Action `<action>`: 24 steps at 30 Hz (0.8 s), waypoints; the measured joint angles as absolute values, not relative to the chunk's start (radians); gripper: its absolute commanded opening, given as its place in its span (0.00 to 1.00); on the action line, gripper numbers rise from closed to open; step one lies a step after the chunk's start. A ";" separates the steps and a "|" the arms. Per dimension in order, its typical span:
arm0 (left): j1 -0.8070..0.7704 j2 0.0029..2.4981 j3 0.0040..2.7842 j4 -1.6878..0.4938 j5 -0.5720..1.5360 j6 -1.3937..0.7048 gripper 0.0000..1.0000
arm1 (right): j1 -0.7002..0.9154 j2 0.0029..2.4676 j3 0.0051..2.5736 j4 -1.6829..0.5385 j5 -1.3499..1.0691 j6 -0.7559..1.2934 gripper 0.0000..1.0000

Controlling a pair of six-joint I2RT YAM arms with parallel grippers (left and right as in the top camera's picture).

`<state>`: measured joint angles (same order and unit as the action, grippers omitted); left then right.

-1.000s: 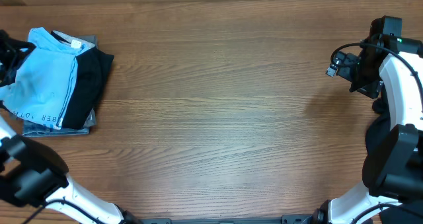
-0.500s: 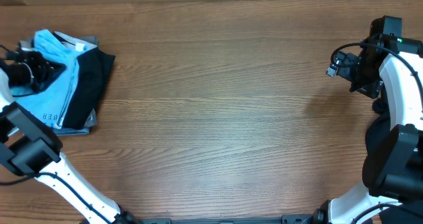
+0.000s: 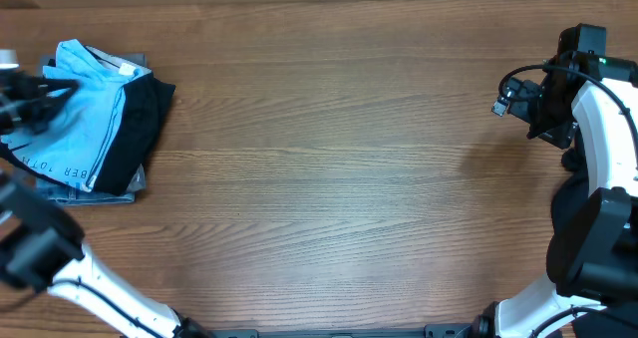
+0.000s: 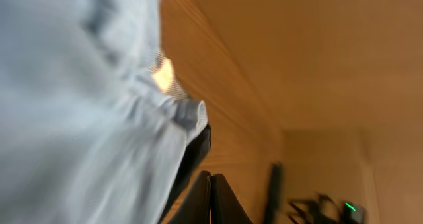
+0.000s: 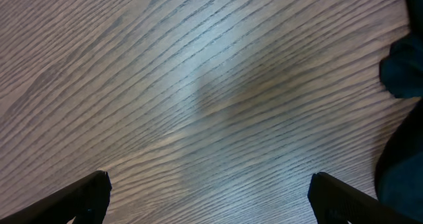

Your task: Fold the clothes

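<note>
The light blue T-shirt (image 3: 75,119) lies folded on top of a small stack at the table's far left, with dark lettering along its lower edge. A black garment (image 3: 138,129) lies under it on the right, and a grey one (image 3: 105,194) is at the bottom. My left gripper (image 3: 25,99) is blurred over the shirt's left edge. In the left wrist view its fingers (image 4: 211,187) are pressed shut with nothing between them, and the blue cloth (image 4: 73,118) is just beside them. My right gripper (image 3: 546,109) hangs at the far right. Its fingers (image 5: 211,197) are wide open over bare wood.
The wooden table (image 3: 339,169) stretches between the two arms. A dark shape (image 5: 403,72) sits at the right edge of the right wrist view. The right arm's base (image 3: 598,248) fills the lower right corner.
My left gripper reached over the blue shirt half a second ago and has now drawn back to the left. The shirt's top edge has shifted slightly. The right arm has not moved.
</note>
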<state>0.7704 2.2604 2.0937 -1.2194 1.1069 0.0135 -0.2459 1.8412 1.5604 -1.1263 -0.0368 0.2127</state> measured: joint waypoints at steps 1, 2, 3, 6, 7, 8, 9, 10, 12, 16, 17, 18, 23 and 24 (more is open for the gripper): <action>0.794 2.211 2.096 -1.231 1.056 -0.005 0.04 | -0.246 1.841 1.560 -1.126 -0.036 0.213 1.00; 0.816 2.162 2.101 -1.240 1.010 -0.025 0.04 | -0.246 1.841 1.560 -1.126 -0.036 0.213 1.00; 0.832 2.128 2.106 -1.246 0.979 -0.038 0.04 | -0.246 1.841 1.560 -1.126 -0.036 0.213 1.00; 0.896 2.019 2.128 -1.275 0.834 -0.102 0.04 | -0.246 1.841 1.560 -1.126 -0.036 0.213 1.00; 0.902 2.012 2.129 -1.277 0.806 -0.110 0.04 | -0.246 1.841 1.560 -1.126 -0.037 0.213 1.00; 0.904 2.008 2.128 -1.282 0.765 -0.123 0.04 | -0.246 1.841 1.560 -1.126 -0.036 0.213 1.00; 0.905 2.008 2.119 -1.282 0.730 -0.130 0.04 | -0.246 1.841 1.560 -1.126 -0.036 0.213 1.00; 0.904 2.009 2.098 -1.277 0.701 -0.134 0.04 | -0.246 1.841 1.560 -1.127 -0.036 0.213 1.00; 0.903 2.012 2.034 -1.253 0.660 -0.141 0.04 | -0.246 1.841 1.560 -1.126 -0.037 0.213 1.00; 0.903 2.020 1.863 -1.144 0.591 -0.174 0.04 | -0.246 1.841 1.560 -1.126 -0.036 0.213 1.00; 0.903 2.022 1.826 -1.122 0.574 -0.183 0.04 | -0.246 1.841 1.560 -1.126 -0.037 0.213 1.00; 0.903 2.026 1.781 -1.095 0.550 -0.191 0.04 | -0.246 1.841 1.560 -1.127 -0.036 0.213 1.00; 0.904 2.036 1.646 -1.000 0.446 -0.238 0.04 | -0.246 1.841 1.560 -1.127 -0.036 0.212 1.00; 0.904 2.036 1.636 -0.993 0.429 -0.247 0.04 | -0.246 1.841 1.560 -1.127 -0.036 0.212 1.00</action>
